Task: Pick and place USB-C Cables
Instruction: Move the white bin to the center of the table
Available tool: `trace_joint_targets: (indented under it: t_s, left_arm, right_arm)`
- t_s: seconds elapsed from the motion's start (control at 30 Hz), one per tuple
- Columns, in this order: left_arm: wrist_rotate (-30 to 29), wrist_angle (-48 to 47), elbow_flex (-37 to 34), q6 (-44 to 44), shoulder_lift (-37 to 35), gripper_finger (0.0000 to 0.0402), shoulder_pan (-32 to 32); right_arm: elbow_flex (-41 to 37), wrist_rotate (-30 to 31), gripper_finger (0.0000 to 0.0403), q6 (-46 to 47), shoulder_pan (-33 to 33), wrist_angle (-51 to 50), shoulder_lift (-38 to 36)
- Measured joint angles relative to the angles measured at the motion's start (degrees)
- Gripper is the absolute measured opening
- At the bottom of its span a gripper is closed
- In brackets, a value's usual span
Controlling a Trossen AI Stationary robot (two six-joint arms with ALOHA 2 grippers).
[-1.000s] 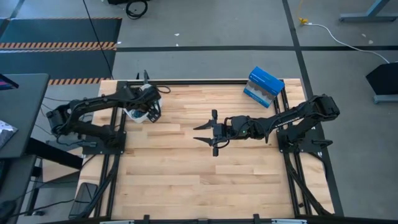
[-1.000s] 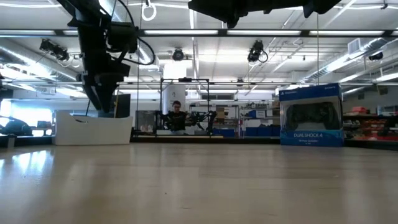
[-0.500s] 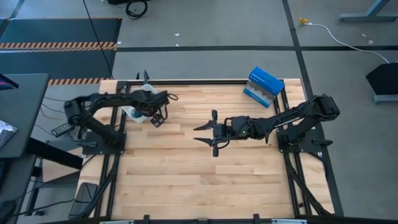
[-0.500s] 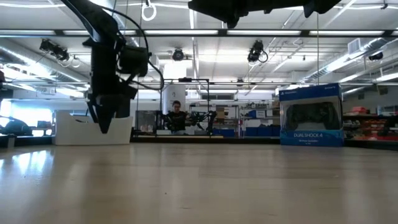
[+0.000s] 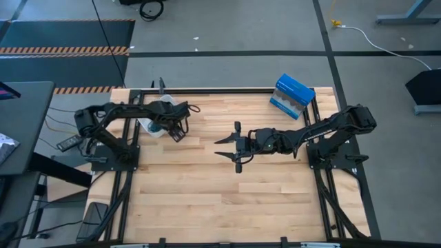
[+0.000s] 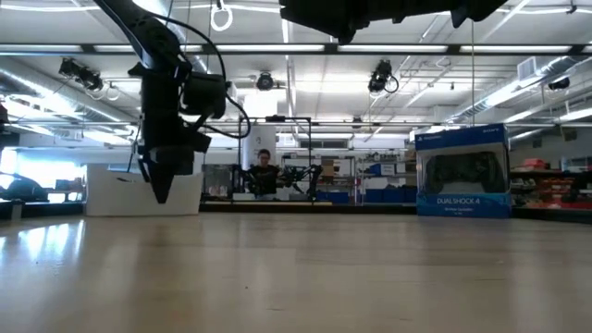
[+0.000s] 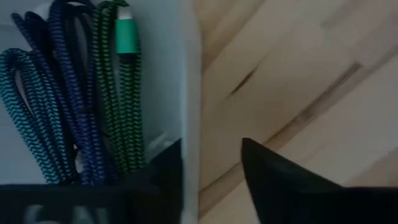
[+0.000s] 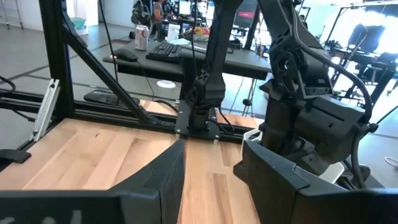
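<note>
The left gripper (image 5: 177, 132), jaws parted and empty, straddles the white tray (image 7: 168, 81) wall, hiding the ends of the USB-C Cables (image 7: 74, 99).

Braided cables (image 7: 74, 106) in white tray (image 7: 168, 81), wooden table (image 7: 298, 74) beside

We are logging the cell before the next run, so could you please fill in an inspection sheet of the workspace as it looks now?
Surface: wooden table, bare boards in the middle.
Job's things: braided cables, green, teal and blue, lying in the white tray at the table's left edge.
Clutter: blue and white box at the far right corner.
Grippers: left gripper straddling the tray's wall, empty, open; right gripper open over the middle, empty.
Cables: black wiring on the left arm.
Surroundings: workshop with desks and ceiling lights; a person far behind.
</note>
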Motion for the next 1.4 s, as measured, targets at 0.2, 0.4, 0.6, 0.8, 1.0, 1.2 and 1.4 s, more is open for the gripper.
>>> trace_joint_targets:
  t_s: [0.2, 0.4, 0.6, 0.8, 1.0, 1.2, 1.4]
  left_arm:
    - [0.1, 1.5, 0.0, -2.0, 0.0, 0.0046, -2.9]
    - [1.2, 5.3, 0.0, -2.5, 0.0, 0.0014, -7.9]
    - [6.8, 13.7, 0.0, -2.5, 0.0, 0.0007, -14.1]
    - [8.0, 19.1, 1.3, -2.1, 0.0, 0.0006, -21.3]
    - [8.2, 18.5, 6.5, -0.8, 0.1, 0.0006, -27.8]
    - [8.1, 16.1, 14.7, 0.4, 5.7, 0.0006, -31.8]
    - [7.9, 9.4, 24.3, 2.1, 16.3, 0.0005, -32.8]
  right_arm:
    - [0.0, 5.0, 0.0168, -2.5, 1.0, -8.5, -4.0]
    - [0.0, 10.4, 0.0168, -0.7, 3.2, -18.2, -13.5]
    - [0.0, 10.5, 0.0168, 2.3, 4.1, -24.3, -19.3]
    - [0.0, 10.6, 0.0168, 4.1, 4.1, -28.9, -20.1]
    - [0.0, 10.6, 0.0168, 5.1, 4.1, -32.7, -19.8]
    - [0.0, 10.6, 0.0168, 5.6, 4.1, -33.3, -19.9]
    - [0.0, 10.6, 0.0168, 7.2, 4.2, -35.5, -19.9]
